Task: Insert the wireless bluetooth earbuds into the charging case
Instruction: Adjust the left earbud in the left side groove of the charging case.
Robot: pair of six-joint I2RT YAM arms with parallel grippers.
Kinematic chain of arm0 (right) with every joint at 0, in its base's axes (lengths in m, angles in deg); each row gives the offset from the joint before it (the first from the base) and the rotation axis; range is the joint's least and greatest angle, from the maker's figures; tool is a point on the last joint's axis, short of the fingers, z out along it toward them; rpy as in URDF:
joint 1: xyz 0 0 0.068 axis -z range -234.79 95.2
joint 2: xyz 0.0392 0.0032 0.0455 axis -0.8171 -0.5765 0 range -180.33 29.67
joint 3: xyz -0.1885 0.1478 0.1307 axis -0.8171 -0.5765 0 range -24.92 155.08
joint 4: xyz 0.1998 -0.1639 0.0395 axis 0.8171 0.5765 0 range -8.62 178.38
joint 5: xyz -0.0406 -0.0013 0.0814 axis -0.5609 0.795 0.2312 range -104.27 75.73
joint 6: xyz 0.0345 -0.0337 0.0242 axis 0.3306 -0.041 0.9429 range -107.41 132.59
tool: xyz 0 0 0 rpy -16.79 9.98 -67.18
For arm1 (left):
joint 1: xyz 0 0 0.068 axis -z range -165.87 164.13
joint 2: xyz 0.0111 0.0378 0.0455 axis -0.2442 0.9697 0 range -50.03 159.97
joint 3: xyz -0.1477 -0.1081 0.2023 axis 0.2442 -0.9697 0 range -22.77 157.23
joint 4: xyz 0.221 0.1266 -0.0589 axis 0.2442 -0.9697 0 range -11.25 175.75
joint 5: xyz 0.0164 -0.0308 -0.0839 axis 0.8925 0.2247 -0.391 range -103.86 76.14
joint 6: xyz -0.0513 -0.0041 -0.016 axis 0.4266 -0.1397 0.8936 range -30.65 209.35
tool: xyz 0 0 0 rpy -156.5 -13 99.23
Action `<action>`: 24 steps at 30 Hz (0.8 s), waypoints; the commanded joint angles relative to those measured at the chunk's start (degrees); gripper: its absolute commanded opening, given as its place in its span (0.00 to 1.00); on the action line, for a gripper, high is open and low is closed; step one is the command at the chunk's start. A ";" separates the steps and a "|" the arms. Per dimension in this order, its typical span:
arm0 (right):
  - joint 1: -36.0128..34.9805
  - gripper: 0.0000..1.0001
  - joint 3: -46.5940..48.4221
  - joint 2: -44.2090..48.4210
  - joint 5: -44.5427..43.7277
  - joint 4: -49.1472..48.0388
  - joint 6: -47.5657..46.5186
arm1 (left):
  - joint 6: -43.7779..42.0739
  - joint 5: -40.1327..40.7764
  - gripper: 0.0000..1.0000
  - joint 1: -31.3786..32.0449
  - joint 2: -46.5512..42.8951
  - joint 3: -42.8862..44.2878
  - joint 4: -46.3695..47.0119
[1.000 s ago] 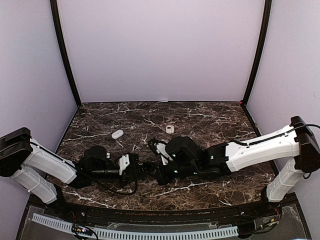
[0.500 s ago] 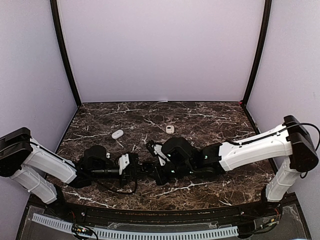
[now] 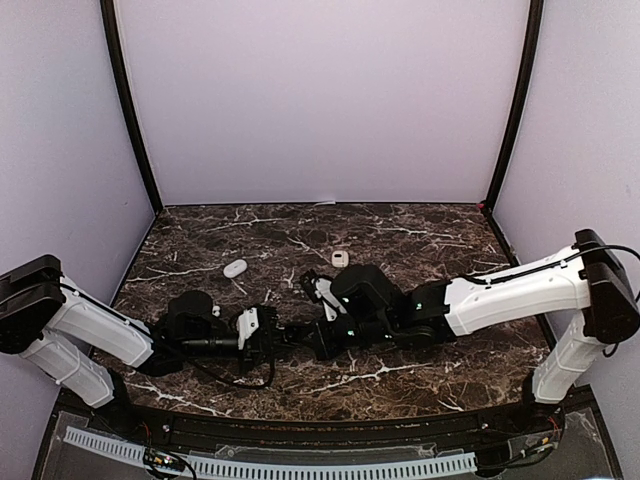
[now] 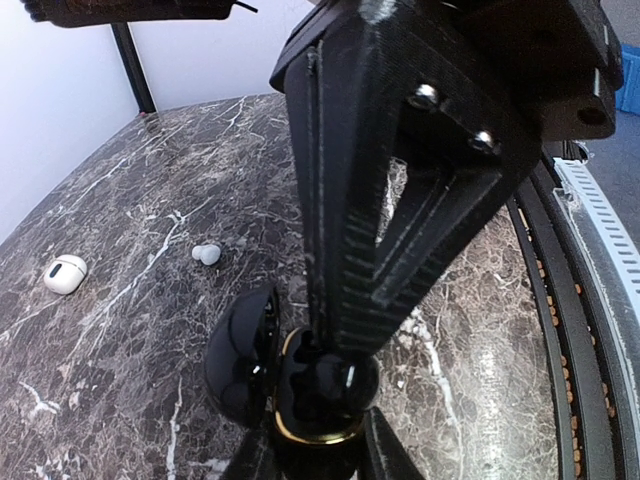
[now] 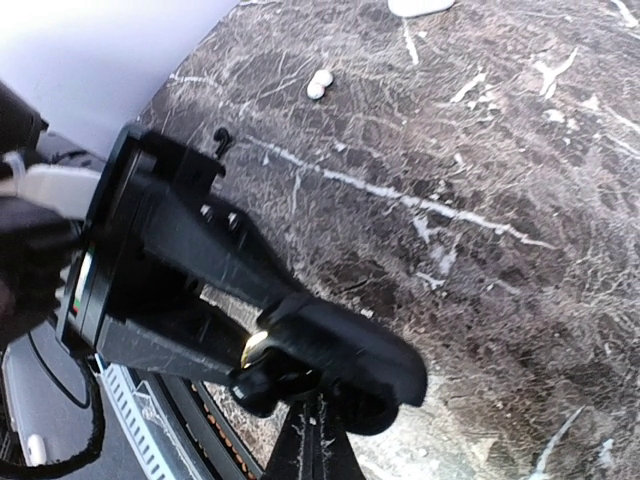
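My left gripper (image 3: 288,336) (image 4: 315,445) is shut on a black charging case (image 4: 318,400) with a gold rim. It holds the case just above the table with the lid (image 4: 238,355) swung open to the side. My right gripper (image 3: 312,340) (image 5: 316,425) reaches in from the right with its fingers pressed together. Its fingertips (image 4: 328,345) are inside the case's open well. Whether they pinch an earbud is hidden. The case also shows in the right wrist view (image 5: 335,360). One white earbud (image 4: 206,254) lies loose on the marble, and another (image 5: 320,82) (image 3: 268,293) lies beyond the case.
A white case (image 3: 235,267) (image 5: 420,5) lies at the far left of the marble table (image 3: 420,240). A second small white case (image 3: 341,258) (image 4: 65,274) lies at the far middle. Purple walls enclose three sides. A ribbed white strip (image 3: 300,467) runs along the near edge.
The right arm first slid left toward the case, then its wrist shifted slightly right and away from the near edge. The left arm and the case have stayed still.
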 commanded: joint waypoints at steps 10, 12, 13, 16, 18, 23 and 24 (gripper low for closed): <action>-0.27 0.31 -5.85 7.38 -1.31 -3.39 -5.56 | 2.16 -3.81 0.12 -0.73 -2.92 -1.42 2.76; -0.75 0.42 -5.89 8.50 -2.77 -2.57 -9.10 | 3.01 -5.82 0.13 -1.08 -3.06 -1.43 3.15; -0.88 0.50 -5.94 9.25 -3.95 -1.89 -10.99 | 3.27 -6.88 0.13 -1.23 -3.02 -1.43 3.23; -0.80 0.78 -6.72 11.46 -6.01 -0.79 -17.82 | 3.72 -9.86 0.14 -1.38 -2.70 -0.98 2.97; -0.77 0.91 -6.82 12.62 -6.06 -0.34 -21.08 | 3.88 -12.19 0.14 -1.38 -2.44 -0.60 2.65; 0.14 1.00 -10.00 15.69 -0.56 -5.24 -28.13 | 3.83 -16.09 0.15 -1.38 -2.81 1.25 -1.62; 0.37 1.00 -10.46 15.85 0.42 -6.28 -29.30 | 3.63 -16.47 0.16 -1.38 -3.19 1.70 -2.95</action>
